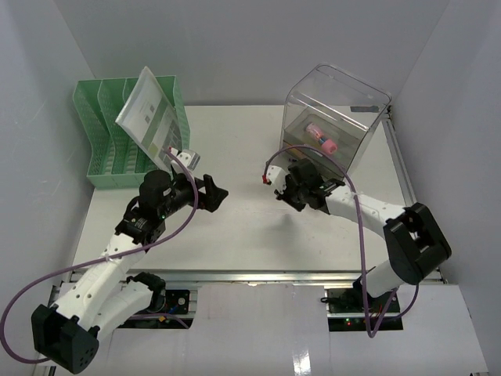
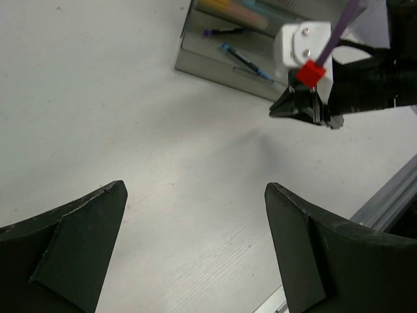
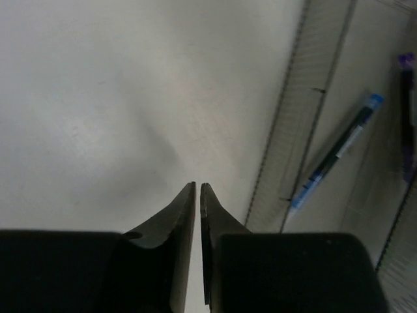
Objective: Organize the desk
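Observation:
The desk (image 1: 250, 239) is a flat white tabletop, and it also shows in the left wrist view (image 2: 117, 98) and the right wrist view (image 3: 91, 98). My left gripper (image 1: 217, 193) is open and empty high above the desk's middle left, with bare desk between its jaws (image 2: 195, 189). My right gripper (image 1: 293, 200) is shut on nothing, pointing down at the desk (image 3: 197, 186) just in front of the clear plastic drawer box (image 1: 337, 113). A blue pen (image 3: 339, 153) and a purple pen (image 3: 407, 117) lie in the box's bottom tray.
A green slotted file rack (image 1: 106, 145) stands at the back left with a printed booklet (image 1: 149, 113) leaning in it. The clear box holds a pink item (image 1: 321, 135). The aluminium rail (image 1: 258, 276) runs along the front edge. White walls enclose the desk.

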Motion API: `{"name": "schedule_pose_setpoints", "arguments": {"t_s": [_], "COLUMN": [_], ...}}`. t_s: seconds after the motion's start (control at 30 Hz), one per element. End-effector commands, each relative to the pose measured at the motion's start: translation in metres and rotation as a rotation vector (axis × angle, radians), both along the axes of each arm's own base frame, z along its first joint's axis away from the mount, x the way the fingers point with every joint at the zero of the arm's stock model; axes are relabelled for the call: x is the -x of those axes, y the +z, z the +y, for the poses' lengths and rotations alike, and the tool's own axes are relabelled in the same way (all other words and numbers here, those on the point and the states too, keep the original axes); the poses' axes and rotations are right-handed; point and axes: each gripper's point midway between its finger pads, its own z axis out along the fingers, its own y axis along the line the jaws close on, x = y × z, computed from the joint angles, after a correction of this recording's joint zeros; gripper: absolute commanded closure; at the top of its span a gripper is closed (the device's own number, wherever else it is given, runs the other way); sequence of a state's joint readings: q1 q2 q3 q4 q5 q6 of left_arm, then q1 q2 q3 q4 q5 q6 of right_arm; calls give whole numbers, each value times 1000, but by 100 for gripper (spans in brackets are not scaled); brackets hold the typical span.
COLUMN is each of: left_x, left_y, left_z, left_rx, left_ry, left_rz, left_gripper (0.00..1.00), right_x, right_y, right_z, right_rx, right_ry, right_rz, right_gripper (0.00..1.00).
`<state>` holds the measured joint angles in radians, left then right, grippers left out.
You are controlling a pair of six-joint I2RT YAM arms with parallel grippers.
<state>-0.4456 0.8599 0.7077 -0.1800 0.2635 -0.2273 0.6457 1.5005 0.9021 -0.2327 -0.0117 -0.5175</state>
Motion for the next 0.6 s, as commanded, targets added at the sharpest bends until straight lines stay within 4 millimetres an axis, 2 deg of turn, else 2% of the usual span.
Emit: {"name": "schedule_pose_setpoints", "arguments": {"t_s": [0.0, 0.1, 0.37, 0.47, 0.57], "left_x": [5, 5, 5, 5, 6], "left_y": [-22, -20, -15, -14, -15], "left_z": [25, 27, 33, 33, 33], "left_rx": [-111, -112, -121, -119, -117], "left_ry": [66, 77, 100, 102, 98], "left_rz": [-7, -20, -41, -47, -44], "left_gripper": [2, 2, 2, 2, 2], "right_x": [-60, -73, -101, -104, -108], "right_y": [15, 13, 11, 9, 12], "right_z": [-27, -41, -78, -86, -87], "right_rx": [105, 161, 243, 261, 261], "right_ry": [-326, -385, -494, -497, -484], "right_rz": [-234, -284, -315, -315, -339], "right_gripper": [77, 66, 54, 46, 33]}}
